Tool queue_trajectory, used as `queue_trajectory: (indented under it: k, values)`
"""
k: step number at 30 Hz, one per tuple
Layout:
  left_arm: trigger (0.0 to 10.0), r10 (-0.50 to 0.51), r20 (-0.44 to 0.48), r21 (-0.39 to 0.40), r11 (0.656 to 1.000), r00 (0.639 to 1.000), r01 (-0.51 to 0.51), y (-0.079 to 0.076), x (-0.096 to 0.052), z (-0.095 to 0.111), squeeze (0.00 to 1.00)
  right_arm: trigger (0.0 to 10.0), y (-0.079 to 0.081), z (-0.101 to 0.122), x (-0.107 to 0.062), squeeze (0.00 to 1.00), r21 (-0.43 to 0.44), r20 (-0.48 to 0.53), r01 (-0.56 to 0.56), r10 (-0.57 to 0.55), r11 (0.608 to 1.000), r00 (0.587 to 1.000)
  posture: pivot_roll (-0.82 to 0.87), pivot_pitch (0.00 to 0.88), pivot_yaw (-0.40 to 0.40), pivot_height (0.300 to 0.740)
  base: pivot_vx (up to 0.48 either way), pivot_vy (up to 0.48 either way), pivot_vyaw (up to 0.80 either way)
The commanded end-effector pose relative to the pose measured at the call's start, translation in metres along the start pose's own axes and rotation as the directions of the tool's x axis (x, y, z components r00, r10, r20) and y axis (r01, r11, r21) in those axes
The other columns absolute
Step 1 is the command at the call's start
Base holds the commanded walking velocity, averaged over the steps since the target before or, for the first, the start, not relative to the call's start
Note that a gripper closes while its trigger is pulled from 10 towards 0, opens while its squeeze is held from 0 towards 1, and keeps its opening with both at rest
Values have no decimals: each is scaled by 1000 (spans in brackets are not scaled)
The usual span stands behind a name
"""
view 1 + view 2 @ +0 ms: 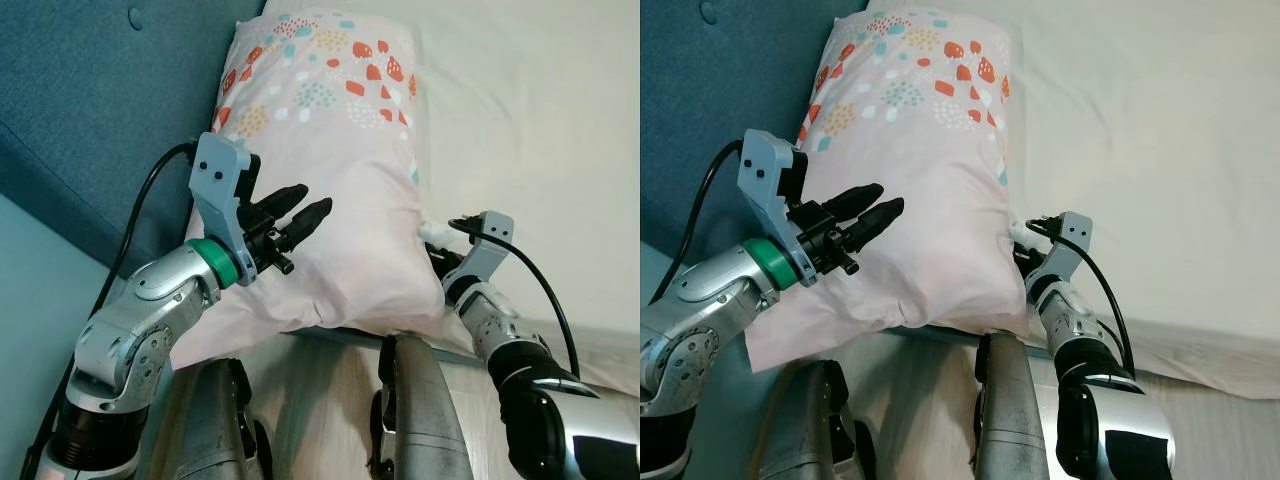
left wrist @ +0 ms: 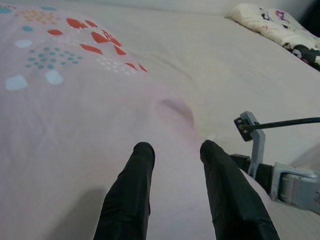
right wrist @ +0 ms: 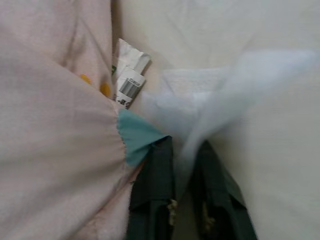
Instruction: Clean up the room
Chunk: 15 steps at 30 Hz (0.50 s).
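**A:** Start on the left. What is the left gripper [image 1: 298,216] doing?

**B:** It hovers over the near left part of the pillow [image 1: 330,170], fingers parted and holding nothing. In the left wrist view the two black fingers [image 2: 131,195] sit just above the pink cover, with a gap between them.

**A:** And the pillow itself?

**B:** It lies at the left edge of the bed [image 1: 530,130], along the blue headboard [image 1: 90,90], with its near end hanging a little over the mattress's near edge. The patterned end points toward the far side.

**A:** The right side?

**B:** The right gripper [image 1: 1023,240] is tucked against the pillow's near right corner. In the right wrist view its fingers [image 3: 152,195] stand close together with a loose white tissue [image 3: 200,110] between them, beside the pillow's label [image 3: 129,82]. I judge it pinched on that tissue, not on the pillowcase edge or the sheet.

**A:** So how should the step go?

**B:** It looks like picking up the tissue from beside the pillow. The right gripper should confirm it grips the tissue and not the sheet, or the bedding will drag. Then it should lift the tissue clear of the bed.
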<state>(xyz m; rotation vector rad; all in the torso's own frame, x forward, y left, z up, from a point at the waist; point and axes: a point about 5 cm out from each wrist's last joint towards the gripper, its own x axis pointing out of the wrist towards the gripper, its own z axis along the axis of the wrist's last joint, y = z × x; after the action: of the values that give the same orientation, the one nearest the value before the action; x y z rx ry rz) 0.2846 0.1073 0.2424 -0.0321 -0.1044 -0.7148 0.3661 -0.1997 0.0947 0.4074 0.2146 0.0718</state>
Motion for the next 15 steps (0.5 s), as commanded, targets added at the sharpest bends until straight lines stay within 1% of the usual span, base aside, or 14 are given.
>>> queue_trajectory:
  k: [1,4,7,9,10,11,12,13,14,15]
  values:
    - [10000,7,-12,-7,1000,1000,-7,0,0,-5,0,0,-9,-12,-6,0,28,-30,25,-24,999,999,-40,260,86,585,0,0,0]
    - [10000,11,-6,-7,1000,1000,-11,1,3,-6,0,0,-5,-2,-4,0,13,20,-20,20,1000,1000,-47,245,78,585,0,0,0]
    - [10000,14,-1,-6,1000,1000,-14,1,4,-6,0,0,1,10,-4,0,-55,79,-84,88,995,993,-58,229,66,585,0,0,0]
    - [10000,15,6,-4,1000,1000,-15,1,5,-6,0,0,8,19,-7,0,-172,132,-153,177,973,975,-65,221,61,585,0,0,0]
    - [10000,16,9,-3,1000,1000,-16,1,5,-6,0,0,12,22,-8,0,-211,149,-179,213,961,966,-65,221,61,585,0,0,0]
    - [10000,16,9,-3,1000,1000,-16,1,5,-6,0,0,12,22,-8,0,-211,149,-179,213,961,966,-65,221,61,585,0,0,0]
    - [10000,17,14,-1,1000,1000,-17,2,4,-5,0,0,19,31,-16,0,-290,191,-221,282,931,940,-79,210,55,585,0,0,0]
    - [10000,17,18,2,1000,1000,-17,4,3,-4,0,0,27,38,-26,0,-345,226,-251,340,904,913,-97,202,50,585,0,0,0]
    - [10000,17,18,2,1000,1000,-17,4,3,-4,0,0,27,38,-26,0,-345,226,-251,340,904,913,-97,202,50,585,0,0,0]
    - [10000,10,19,9,1000,1000,-11,5,2,-3,0,4000,34,45,-37,0,-396,250,-269,385,878,889,-101,199,49,585,0,0,0]
